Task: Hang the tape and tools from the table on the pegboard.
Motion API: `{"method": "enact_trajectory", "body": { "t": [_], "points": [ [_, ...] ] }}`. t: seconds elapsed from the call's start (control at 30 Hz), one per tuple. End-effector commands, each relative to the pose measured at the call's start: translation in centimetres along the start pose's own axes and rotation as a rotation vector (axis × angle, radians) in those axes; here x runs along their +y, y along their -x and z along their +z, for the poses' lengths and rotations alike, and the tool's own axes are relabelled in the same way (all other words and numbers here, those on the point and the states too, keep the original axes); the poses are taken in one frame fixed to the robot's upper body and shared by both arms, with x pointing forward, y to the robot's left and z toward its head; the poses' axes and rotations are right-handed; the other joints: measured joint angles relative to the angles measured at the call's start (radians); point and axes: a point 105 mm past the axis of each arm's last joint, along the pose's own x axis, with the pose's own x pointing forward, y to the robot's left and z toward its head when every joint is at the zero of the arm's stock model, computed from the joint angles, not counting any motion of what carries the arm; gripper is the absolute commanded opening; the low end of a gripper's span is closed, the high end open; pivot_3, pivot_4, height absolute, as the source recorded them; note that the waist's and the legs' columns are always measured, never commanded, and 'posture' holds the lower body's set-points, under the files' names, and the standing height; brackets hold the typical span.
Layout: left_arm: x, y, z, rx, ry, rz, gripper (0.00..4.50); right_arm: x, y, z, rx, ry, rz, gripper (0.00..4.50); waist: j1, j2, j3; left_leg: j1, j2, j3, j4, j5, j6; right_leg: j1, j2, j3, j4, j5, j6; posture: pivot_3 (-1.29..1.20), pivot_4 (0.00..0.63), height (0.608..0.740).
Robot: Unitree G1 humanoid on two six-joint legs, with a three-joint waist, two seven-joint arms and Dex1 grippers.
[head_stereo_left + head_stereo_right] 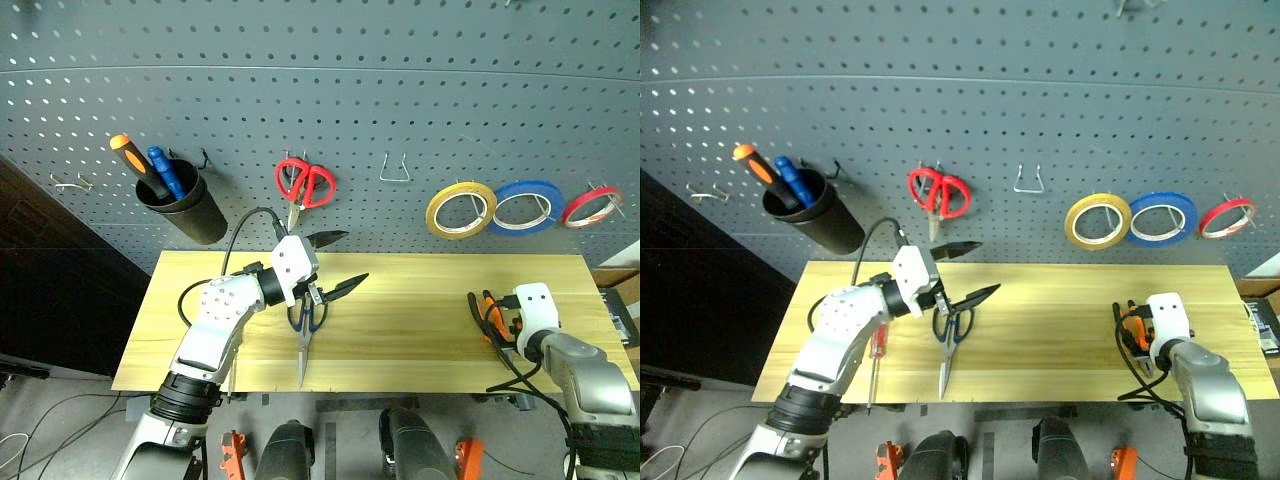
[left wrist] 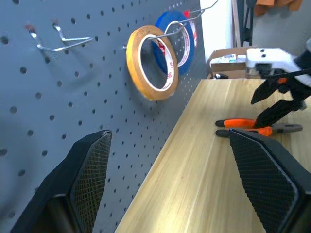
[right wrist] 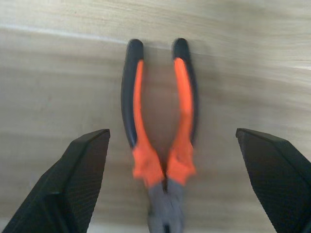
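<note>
Yellow tape (image 1: 461, 211) on pegboard (image 1: 400, 90); blue scissors (image 1: 305, 330) on table (image 1: 420, 320).

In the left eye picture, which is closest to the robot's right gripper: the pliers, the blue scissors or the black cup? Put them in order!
From the right gripper:
1. Pliers, right at it on the table.
2. Blue scissors, mid-table, under the left gripper.
3. Black cup, on the pegboard, far left.

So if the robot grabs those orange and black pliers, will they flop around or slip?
Probably not floppy: the pliers look like stiff metal with a hinge, so the handles might swing apart. The orange-and-black handles look rubbery, so likely grippy, not slippery. They lie flat on the table between the open right gripper fingers, so they shouldn't roll.
</note>
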Motion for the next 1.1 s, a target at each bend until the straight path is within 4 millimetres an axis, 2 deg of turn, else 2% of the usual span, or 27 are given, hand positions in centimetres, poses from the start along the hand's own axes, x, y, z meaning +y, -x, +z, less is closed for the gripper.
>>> {"method": "enact_trajectory", "body": {
  "t": [0.03,0.33,0.77,0.87,1.03,1.1],
  "points": [
    [0.0,0.1,0.7,-0.018,-0.030,0.011,4.09,-0.9,-1.0,-0.1,0.031,0.000,0.004,4.47,0.002,0.000,0.000,0.000,0.000,0.000,0.000,0.000,0.000,0.000,0.000,0.000,0.000,0.000,0.000,-0.01,0.222,0.740],
    [0.1,0.2,0.6,-0.011,-0.031,0.023,4.09,-1.3,-2.7,-2.8,0.214,0.029,0.027,4.47,0.005,-0.003,-0.006,0.000,0.001,0.001,0.000,0.000,0.000,0.001,0.000,-0.001,0.000,0.000,0.000,-0.01,0.224,0.740],
    [0.1,0.3,0.3,-0.006,-0.029,0.034,4.09,0.5,-1.8,-4.4,0.300,-0.056,0.146,4.47,0.007,-0.009,-0.025,0.000,0.001,-0.001,0.000,0.000,0.000,0.002,0.000,-0.002,-0.001,0.000,0.000,-0.01,0.214,0.740],
    [0.1,0.2,0.2,-0.006,-0.029,0.037,4.09,0.6,-2.2,-4.2,0.278,-0.063,0.129,3.85,0.006,-0.011,-0.028,0.000,0.001,-0.001,0.000,0.000,0.000,0.002,0.000,-0.002,-0.001,0.000,0.000,-0.01,0.214,0.740],
    [0.0,0.2,0.1,-0.008,-0.023,0.031,4.09,0.8,-2.8,-3.6,0.232,-0.049,0.107,2.35,0.003,-0.013,-0.032,0.001,0.001,-0.001,0.000,0.000,0.000,0.002,0.000,-0.002,-0.001,0.000,0.000,-0.02,0.212,0.740],
    [-0.1,0.4,-0.1,-0.004,-0.017,0.025,4.09,0.8,-2.9,-3.4,0.212,-0.031,0.100,2.21,-0.001,-0.015,-0.034,0.001,0.001,-0.001,0.000,0.000,0.000,0.002,0.000,-0.001,-0.001,0.000,0.000,-0.02,0.212,0.740]
  ]
}}
